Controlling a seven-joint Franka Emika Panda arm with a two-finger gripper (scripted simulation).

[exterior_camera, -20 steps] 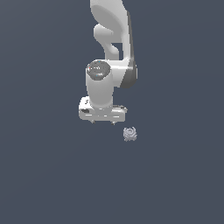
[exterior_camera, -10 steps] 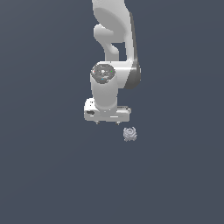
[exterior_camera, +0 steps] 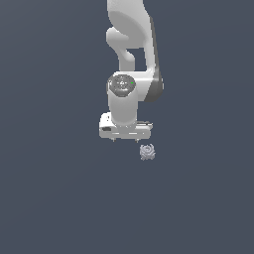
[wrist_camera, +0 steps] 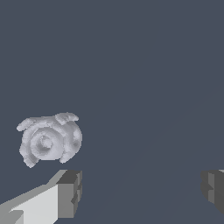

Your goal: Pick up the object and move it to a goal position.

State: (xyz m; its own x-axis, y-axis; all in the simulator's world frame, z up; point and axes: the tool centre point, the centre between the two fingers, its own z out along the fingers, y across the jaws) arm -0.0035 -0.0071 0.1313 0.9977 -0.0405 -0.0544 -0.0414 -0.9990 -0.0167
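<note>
Gripper has shifted toward the exterior view's right and lower since the earlier frames; object unmoved.
Object lies on the floor at 4 o'clock from the gripper, just beside it, untouched; fingers stand wide apart, holding nothing.

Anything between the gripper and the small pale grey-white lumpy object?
Nothing. In the wrist view only bare dark grey floor separates the open gripper from the pale lumpy object; the exterior view agrees.
</note>
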